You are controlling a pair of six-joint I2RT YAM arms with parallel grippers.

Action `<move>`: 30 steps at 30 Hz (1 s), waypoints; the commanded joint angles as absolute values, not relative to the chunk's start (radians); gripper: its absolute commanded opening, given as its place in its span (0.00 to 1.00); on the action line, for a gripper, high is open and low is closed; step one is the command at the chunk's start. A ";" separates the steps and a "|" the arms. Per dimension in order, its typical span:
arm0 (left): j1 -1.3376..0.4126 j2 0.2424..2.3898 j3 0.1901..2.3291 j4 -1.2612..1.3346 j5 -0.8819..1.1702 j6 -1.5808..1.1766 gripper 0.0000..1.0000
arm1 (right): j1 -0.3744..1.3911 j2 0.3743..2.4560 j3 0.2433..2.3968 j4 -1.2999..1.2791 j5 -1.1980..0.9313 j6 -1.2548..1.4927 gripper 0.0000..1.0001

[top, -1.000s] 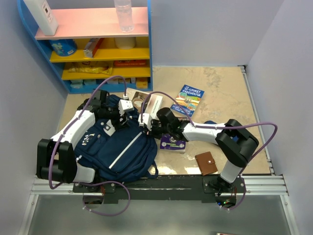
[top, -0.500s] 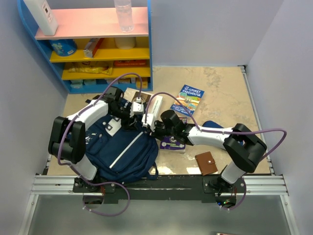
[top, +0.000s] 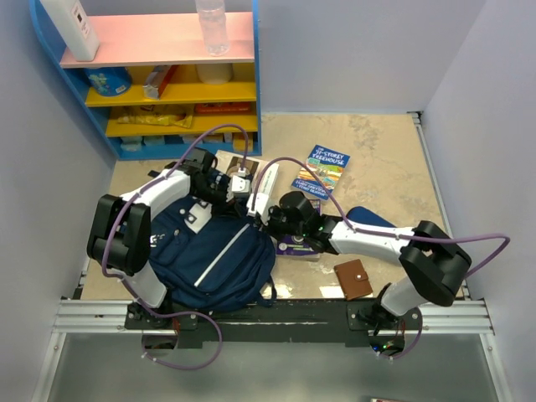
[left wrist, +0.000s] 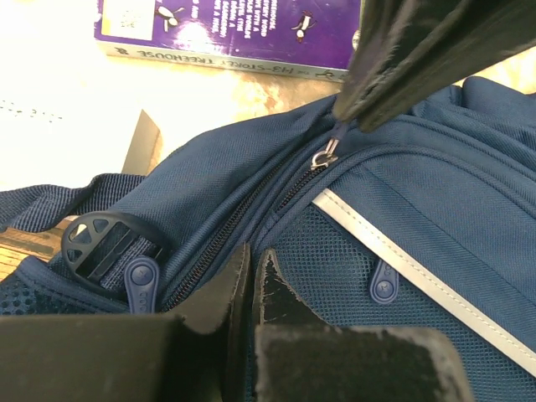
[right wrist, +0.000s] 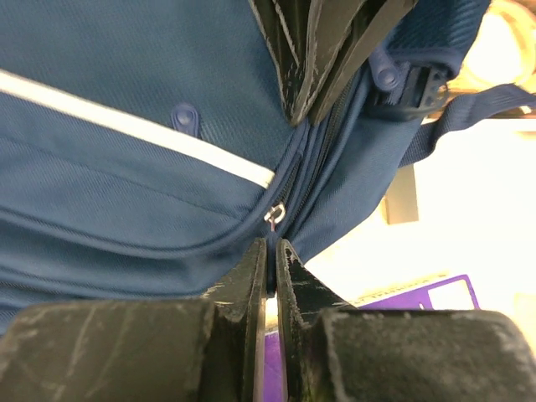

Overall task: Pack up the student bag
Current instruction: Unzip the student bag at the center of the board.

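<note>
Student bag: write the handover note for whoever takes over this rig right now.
Left hand: shut, tips on the main zip line of the bag; whether it pinches fabric is unclear.
Right hand: shut on the zip pull.
The bag lies flat, front side up; the zip between the hands is closed.
Outside the bag: purple book, treehouse book, wallet.
Done: zip pull gripped. Left: open the zip, load the items, close it.

Both arms reach inward, their tips almost meeting. The left arm [top: 159, 191] folds sharply at its elbow, and the left gripper [left wrist: 251, 255] has its fingers pressed together. The right arm [top: 368, 239] stretches low, and the right gripper [right wrist: 270, 247] is pinched on a zip pull [left wrist: 328, 153].
</note>
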State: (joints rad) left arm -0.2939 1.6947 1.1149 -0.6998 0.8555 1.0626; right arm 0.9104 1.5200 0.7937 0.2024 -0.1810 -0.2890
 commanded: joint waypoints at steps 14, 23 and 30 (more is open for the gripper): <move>-0.207 1.698 1.147 -0.474 0.790 0.979 0.00 | 0.945 1.370 0.733 0.089 -0.083 -0.152 0.00; -0.201 1.695 1.127 -0.284 0.706 0.809 0.00 | 1.072 1.368 0.752 0.069 -0.061 -0.086 0.00; -0.193 1.712 1.128 -0.121 0.583 0.628 0.00 | 1.164 1.393 0.749 0.120 -0.029 -0.018 0.00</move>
